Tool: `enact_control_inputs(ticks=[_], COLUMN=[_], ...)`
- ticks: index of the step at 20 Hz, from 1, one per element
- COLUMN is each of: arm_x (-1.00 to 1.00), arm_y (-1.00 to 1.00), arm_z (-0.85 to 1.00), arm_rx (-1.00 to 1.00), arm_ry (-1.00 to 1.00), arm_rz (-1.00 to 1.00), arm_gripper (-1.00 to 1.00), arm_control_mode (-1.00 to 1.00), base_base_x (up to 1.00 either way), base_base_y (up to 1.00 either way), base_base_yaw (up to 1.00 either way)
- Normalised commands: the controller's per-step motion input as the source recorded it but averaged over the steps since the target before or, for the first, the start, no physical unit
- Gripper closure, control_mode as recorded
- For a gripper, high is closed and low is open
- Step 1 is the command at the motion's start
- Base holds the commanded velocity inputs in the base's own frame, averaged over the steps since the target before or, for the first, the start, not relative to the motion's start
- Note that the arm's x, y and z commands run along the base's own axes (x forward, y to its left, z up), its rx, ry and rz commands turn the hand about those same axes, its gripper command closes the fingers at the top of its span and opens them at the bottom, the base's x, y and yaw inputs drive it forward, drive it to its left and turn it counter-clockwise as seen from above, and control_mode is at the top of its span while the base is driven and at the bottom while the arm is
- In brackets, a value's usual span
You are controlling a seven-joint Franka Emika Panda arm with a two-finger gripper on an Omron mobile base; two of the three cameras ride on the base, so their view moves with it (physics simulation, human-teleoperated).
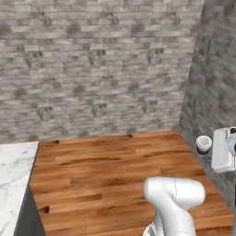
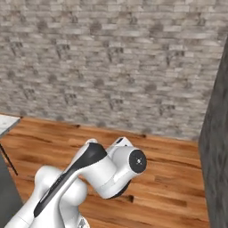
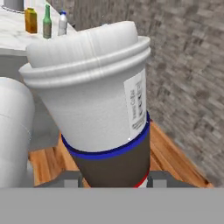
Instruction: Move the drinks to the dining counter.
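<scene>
The dark cup with a pale ribbed lid, white label and blue band (image 3: 103,109) is seen large in the hand view, rising tilted from between the two dark finger tips at 6 o'clock; the gripper (image 3: 114,179) is closed on its dark lower body. In the left base view the same cup (image 1: 203,144) is seen small at 3 o'clock, held beside the white hand above the wooden plank floor (image 1: 110,166).

At 11 o'clock in the hand view, a white grey-veined marble counter top (image 3: 17,39) is seen far behind the cup. On it an orange carton (image 3: 30,21), a green glass bottle (image 3: 47,22) and a clear water bottle with a blue cap (image 3: 63,23) are stood upright in a row, just beside one another.

A grey brick wall (image 1: 97,64) is seen behind the floor.
</scene>
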Motion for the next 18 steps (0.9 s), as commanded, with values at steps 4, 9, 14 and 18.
enact_control_inputs(ticks=[4,9,14,18], arm_x=[0.00,0.00,0.00,0.00], arm_y=[0.00,0.00,0.00,0.00], arm_z=[0.00,0.00,0.00,0.00], arm_rx=[0.00,0.00,0.00,0.00], arm_ry=[0.00,0.00,0.00,0.00], arm_rz=[0.00,0.00,0.00,0.00], arm_gripper=[1.00,1.00,1.00,1.00], arm_control_mode=[1.00,1.00,1.00,1.00], base_base_x=[0.00,0.00,0.00,0.00], base_base_y=[0.69,0.60,0.44,0.27], base_base_yaw=[0.45,0.45,0.46,0.47])
